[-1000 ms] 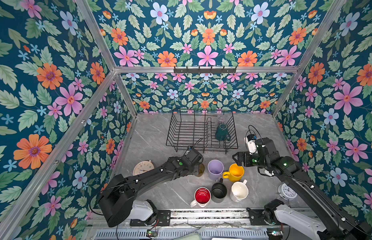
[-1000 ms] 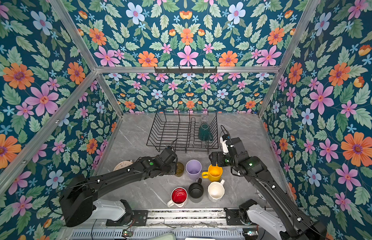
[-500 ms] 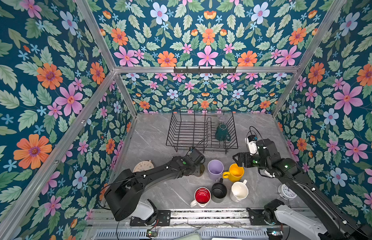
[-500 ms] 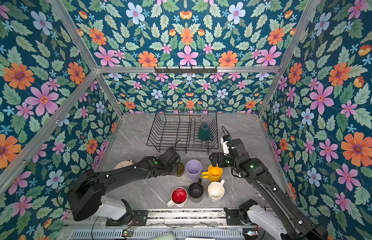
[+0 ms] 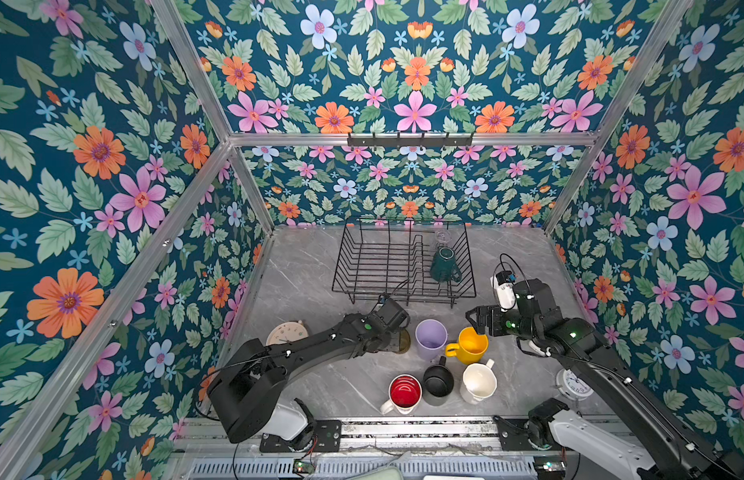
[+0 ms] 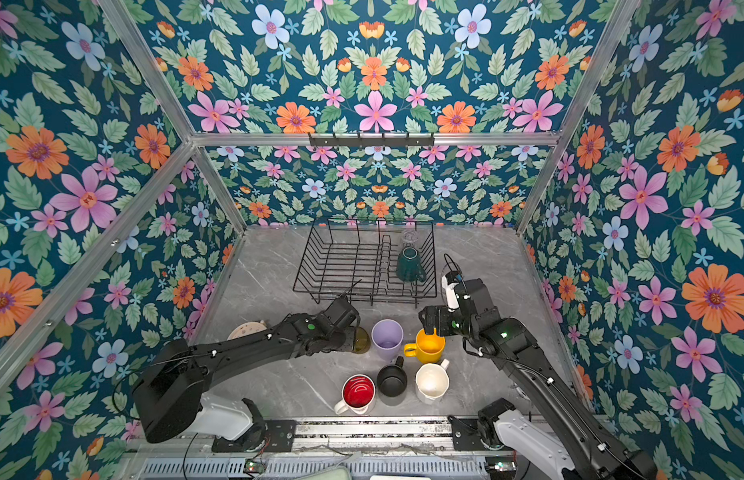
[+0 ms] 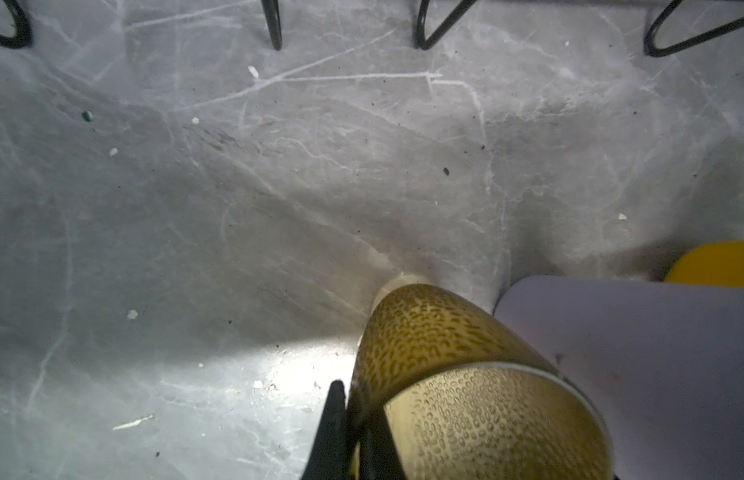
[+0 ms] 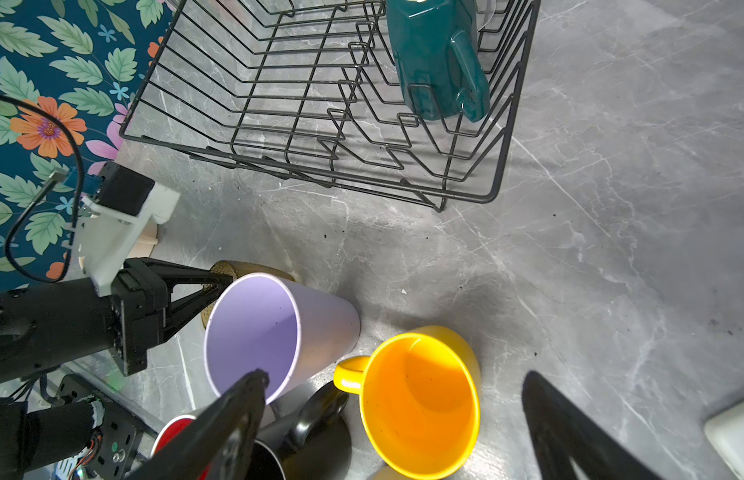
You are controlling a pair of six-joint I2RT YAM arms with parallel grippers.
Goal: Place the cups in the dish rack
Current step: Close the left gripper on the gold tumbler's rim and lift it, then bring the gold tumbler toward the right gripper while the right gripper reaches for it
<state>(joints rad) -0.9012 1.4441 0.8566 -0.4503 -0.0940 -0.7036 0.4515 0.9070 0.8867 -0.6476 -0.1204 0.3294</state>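
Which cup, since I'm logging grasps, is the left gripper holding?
The olive glass tumbler, beside the lilac tumbler: the left gripper is shut on its rim, while no other cup is gripped.

A cream round clock (image 5: 288,332) is seen lying on the grey marble tabletop (image 5: 312,266), well to the left of the left gripper (image 5: 397,338). A white round clock (image 5: 574,383) is set in front and right of the right gripper (image 5: 475,322). A black hook rail (image 5: 409,140) is mounted far beyond both, against the floral walls (image 5: 112,166).
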